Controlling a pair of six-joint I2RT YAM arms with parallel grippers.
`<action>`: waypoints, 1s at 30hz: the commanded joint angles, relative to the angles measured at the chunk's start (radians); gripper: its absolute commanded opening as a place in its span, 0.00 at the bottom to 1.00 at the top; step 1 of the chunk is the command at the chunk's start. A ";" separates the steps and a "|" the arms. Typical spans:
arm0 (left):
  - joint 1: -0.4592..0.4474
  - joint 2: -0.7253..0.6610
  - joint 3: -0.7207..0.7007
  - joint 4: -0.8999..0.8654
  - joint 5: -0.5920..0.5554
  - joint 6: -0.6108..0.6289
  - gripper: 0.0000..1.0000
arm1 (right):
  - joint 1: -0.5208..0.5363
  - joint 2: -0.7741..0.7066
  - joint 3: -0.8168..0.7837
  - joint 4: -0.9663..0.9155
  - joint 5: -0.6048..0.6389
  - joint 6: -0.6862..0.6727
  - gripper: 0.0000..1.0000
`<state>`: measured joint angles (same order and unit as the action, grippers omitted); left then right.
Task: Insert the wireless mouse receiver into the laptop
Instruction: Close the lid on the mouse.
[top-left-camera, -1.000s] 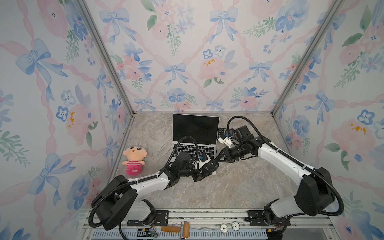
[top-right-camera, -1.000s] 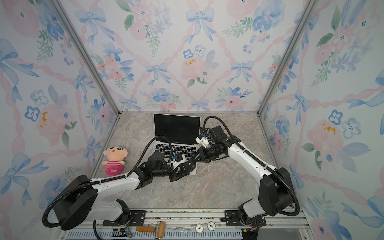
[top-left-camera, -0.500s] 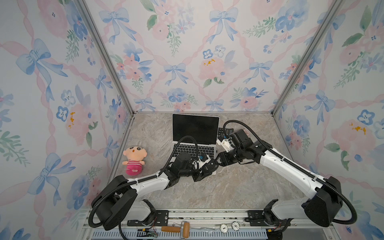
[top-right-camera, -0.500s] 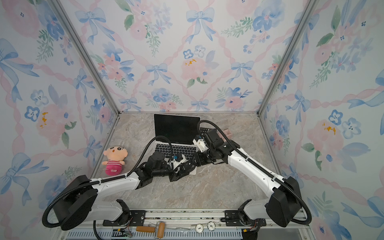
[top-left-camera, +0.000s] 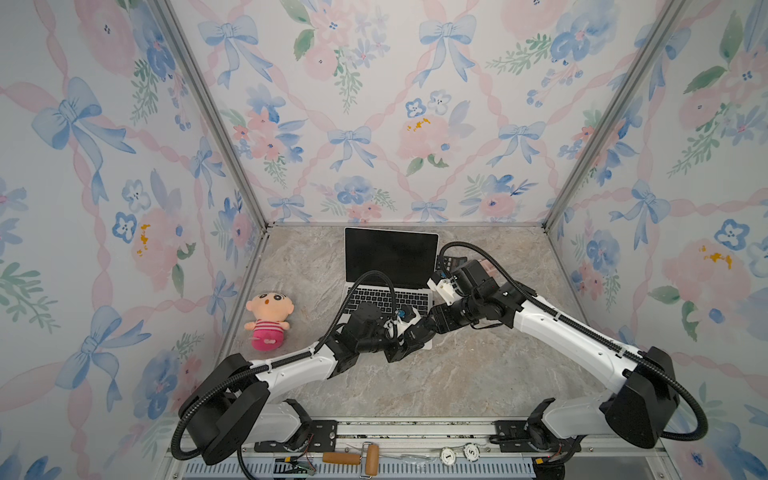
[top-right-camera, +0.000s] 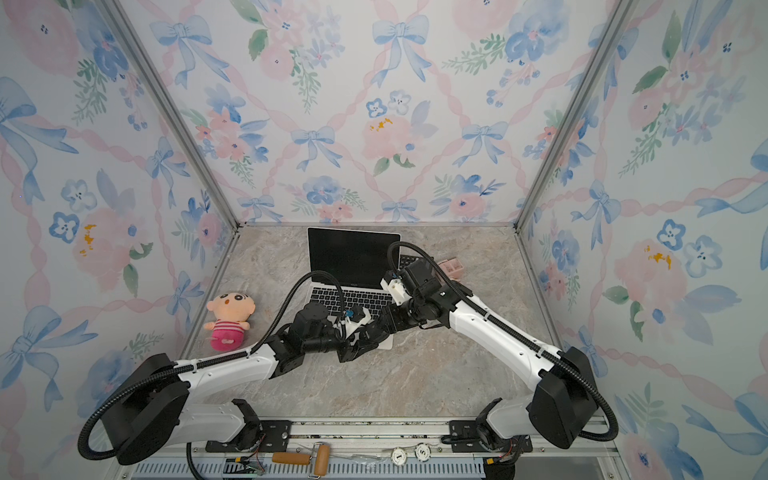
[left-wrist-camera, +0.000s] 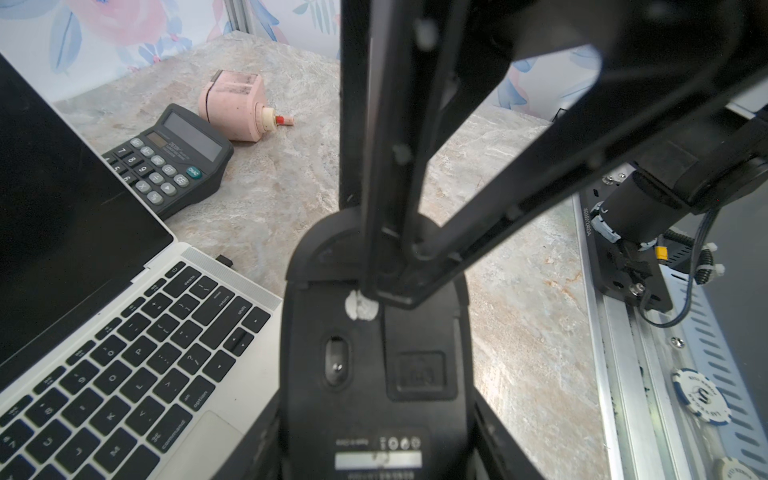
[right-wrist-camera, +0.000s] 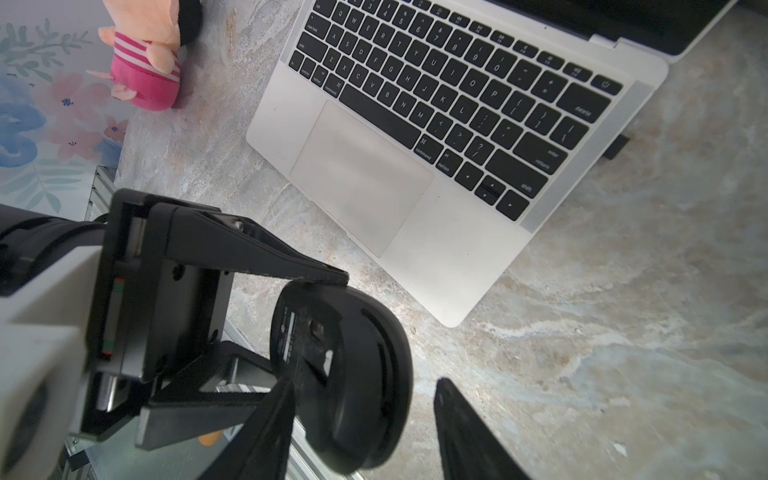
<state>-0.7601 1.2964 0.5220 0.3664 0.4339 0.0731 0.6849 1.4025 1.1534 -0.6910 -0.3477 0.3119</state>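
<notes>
Left gripper (right-wrist-camera: 309, 332): closed on the black mouse (left-wrist-camera: 374, 374), with a finger on each long side and the underside turned toward its own wrist camera. Sits at centre frame in both top views, off the laptop's near right corner.
Right gripper (right-wrist-camera: 365, 384): open and holding nothing. Touching the mouse's underside with one fingertip (right-wrist-camera: 282, 395), beside a white smear (left-wrist-camera: 360, 305). Opposite finger clear of the mouse's rounded back, with bare counter in the gap.
Wireless mouse receiver (left-wrist-camera: 225, 261): tiny dark stub against the laptop's side edge, at the hinge end, on the side facing the calculator. Well apart from both grippers. Seated in a port or only lying against the edge: cannot tell. Hidden behind the right arm in both top views.
Laptop (top-left-camera: 390, 259): open, with the screen dark and raised, at the centre back of the counter (top-left-camera: 457, 374).
Calculator (left-wrist-camera: 174, 158): flat on the counter, just right of the laptop's screen in a top view.
Pink boxy item (left-wrist-camera: 232, 108): just beyond the calculator.
Plush doll (top-left-camera: 269, 320): lying left of the laptop, near the left wall.
</notes>
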 joint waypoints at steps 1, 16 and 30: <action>-0.003 -0.012 0.032 0.009 0.000 -0.015 0.00 | 0.014 0.019 -0.009 0.000 -0.012 0.007 0.56; -0.002 -0.023 0.035 0.000 0.000 -0.009 0.00 | 0.013 0.050 0.043 -0.055 0.005 -0.023 0.48; -0.003 -0.029 0.035 0.000 -0.001 -0.017 0.00 | 0.044 0.082 0.035 -0.054 0.015 -0.013 0.50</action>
<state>-0.7601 1.2964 0.5350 0.3321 0.4309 0.0700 0.7040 1.4666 1.1721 -0.7139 -0.3504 0.3027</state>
